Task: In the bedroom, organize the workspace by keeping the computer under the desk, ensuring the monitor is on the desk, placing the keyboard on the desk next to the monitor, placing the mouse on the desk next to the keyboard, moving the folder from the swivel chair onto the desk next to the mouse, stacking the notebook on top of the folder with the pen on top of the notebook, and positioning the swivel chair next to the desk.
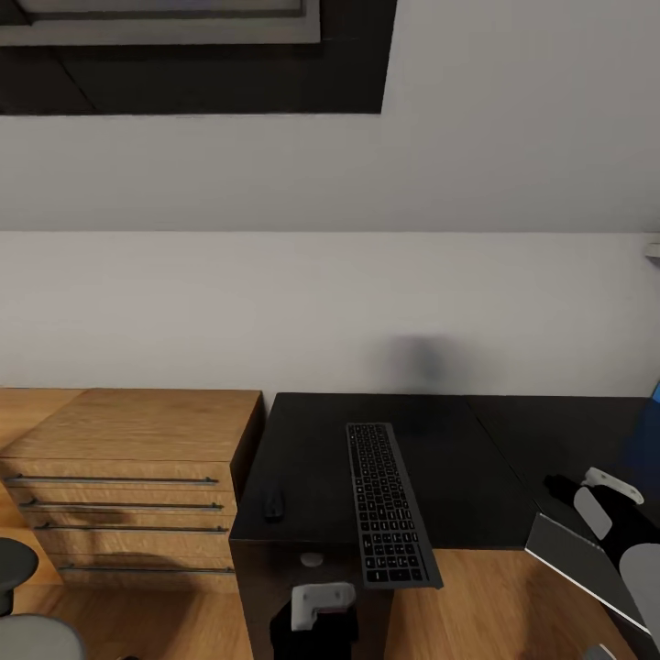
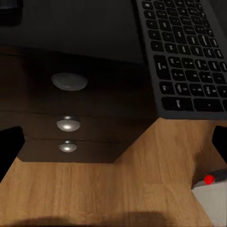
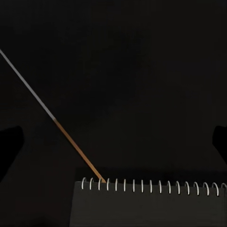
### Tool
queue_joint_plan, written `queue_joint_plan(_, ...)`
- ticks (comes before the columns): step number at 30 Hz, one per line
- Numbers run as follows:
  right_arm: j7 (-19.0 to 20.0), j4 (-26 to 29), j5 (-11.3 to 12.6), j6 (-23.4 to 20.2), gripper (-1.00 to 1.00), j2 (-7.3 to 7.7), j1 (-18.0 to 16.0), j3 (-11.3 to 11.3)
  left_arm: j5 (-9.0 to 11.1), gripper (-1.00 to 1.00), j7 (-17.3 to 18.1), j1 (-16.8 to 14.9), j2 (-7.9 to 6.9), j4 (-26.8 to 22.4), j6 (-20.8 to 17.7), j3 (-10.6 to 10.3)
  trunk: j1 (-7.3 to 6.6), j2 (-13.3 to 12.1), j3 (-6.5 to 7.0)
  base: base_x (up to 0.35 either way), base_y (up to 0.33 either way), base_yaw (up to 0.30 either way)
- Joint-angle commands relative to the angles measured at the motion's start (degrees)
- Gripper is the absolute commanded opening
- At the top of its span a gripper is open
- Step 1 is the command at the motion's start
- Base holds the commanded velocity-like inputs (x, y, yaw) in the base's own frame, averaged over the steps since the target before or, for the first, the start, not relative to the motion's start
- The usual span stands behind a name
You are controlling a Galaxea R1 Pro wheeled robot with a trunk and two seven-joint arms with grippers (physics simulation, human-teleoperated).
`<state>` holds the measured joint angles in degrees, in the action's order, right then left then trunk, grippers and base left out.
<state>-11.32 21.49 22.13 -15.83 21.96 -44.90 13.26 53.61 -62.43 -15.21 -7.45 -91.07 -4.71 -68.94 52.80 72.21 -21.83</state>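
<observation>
Nearest us, low in the head view, our left end effector point(image 1: 316, 616) hangs in front of the bench's point(image 1: 458, 458) drawer unit, its dark fingers set well apart at either edge of the wrist view and holding nothing. Further left stand the light-wood chest point(image 1: 137, 477) and the grey swivel chair point(image 1: 23, 596), the latter not yet beside the bench. The small mouse point(image 1: 274, 503) lies on the black top near its front edge; a careless sweep of the left arm could knock it off. The keyboard point(image 1: 385, 500) overhangs the front edge just right of the round silver knobs point(image 2: 69, 81), so a nudge from below may tip it to the floor. At far right our right end effector point(image 1: 596, 513) is open and empty near the spiral-bound notebook point(image 3: 151, 203), which could slip. We read no brand or writing; the key legends are too small.
</observation>
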Motion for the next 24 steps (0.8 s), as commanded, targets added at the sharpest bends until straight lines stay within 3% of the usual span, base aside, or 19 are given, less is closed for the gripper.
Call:
queue_joint_plan(1,-0.3,0.1,0.6,-0.2,1.0,0.02,0.0,0.0,0.2,1.0,-0.8,-0.1,-0.02,-0.1,-0.2,-0.1,0.0,0.0,-0.07,0.0,0.0,0.0)
queue_joint_plan(6,-0.4,0.1,0.6,-0.3,1.0,0.02,0.0,0.0,0.7,1.0,-3.3,-0.1,-0.58,1.1,0.8,-1.0,0.0,0.0,-0.07,0.0,0.0,0.0)
queue_joint_plan(11,-0.4,0.1,0.6,-0.3,1.0,0.02,0.0,0.0,1.0,1.0,-4.2,-0.1,-1.34,2.6,1.4,-3.2,0.0,0.0,-0.07,0.0,0.0,0.0)
queue_joint_plan(14,-0.4,0.1,0.6,-0.3,1.0,0.01,0.0,0.0,1.0,1.0,-4.5,-0.1,-1.51,4.6,4.1,-5.0,0.0,0.0,-0.07,0.0,0.0,0.0)
queue_joint_plan(16,-0.4,0.1,0.6,-0.3,1.0,0.01,0.0,0.0,1.1,1.0,-4.5,-0.1,-1.51,6.0,6.3,-6.4,0.0,0.0,-0.07,0.0,0.0,0.0)
queue_joint_plan(17,-0.4,0.1,0.6,-1.5,1.0,-0.04,0.0,0.1,1.4,1.0,-4.6,-0.1,-1.65,11.0,12.7,-12.2,0.0,0.0,-0.07,0.0,0.0,0.0)
queue_joint_plan(24,-0.4,0.2,0.6,-2.9,1.0,-0.01,0.0,0.1,4.4,1.0,-4.3,-0.1,-1.51,16.6,14.4,-14.5,0.0,0.0,-0.07,0.0,0.0,0.0)
